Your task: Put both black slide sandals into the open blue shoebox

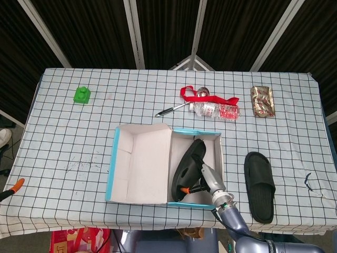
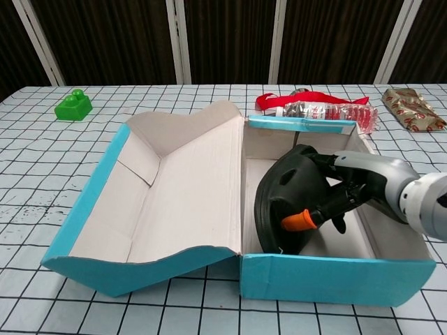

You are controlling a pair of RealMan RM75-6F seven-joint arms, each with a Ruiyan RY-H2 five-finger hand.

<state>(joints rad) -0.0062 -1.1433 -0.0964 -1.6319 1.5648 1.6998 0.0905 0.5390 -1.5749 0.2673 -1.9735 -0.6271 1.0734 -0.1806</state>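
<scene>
Your right hand (image 2: 349, 195) reaches into the open blue cardboard shoebox (image 2: 335, 279) from the near edge of the tabletop (image 1: 68, 142), its dark fingers (image 2: 307, 218) with an orange tip wrapped on the first black slide sandal (image 2: 286, 199). You hold that sandal tilted up on its edge inside the box's right compartment, leaning against the fold where the lid (image 2: 160, 202) meets the base. The lid lies flung open to the left, its pale cardboard inside facing up. The second black slide sandal (image 1: 259, 185) lies flat on the checked cloth just beside the box, toward the right near corner of the tabletop, sole down and lengthwise from far to near, touching nothing. Your left hand just shows at the left edge of the head view. Along the far edge sit a clear plastic water bottle with a red label (image 1: 215, 110), a red ribbon (image 1: 192, 94) looped beside it, a metal ladle with a dark handle (image 1: 167, 111) and a gold foil snack packet (image 1: 263, 101). A green toy brick (image 1: 81, 95) stands near the far left corner.
</scene>
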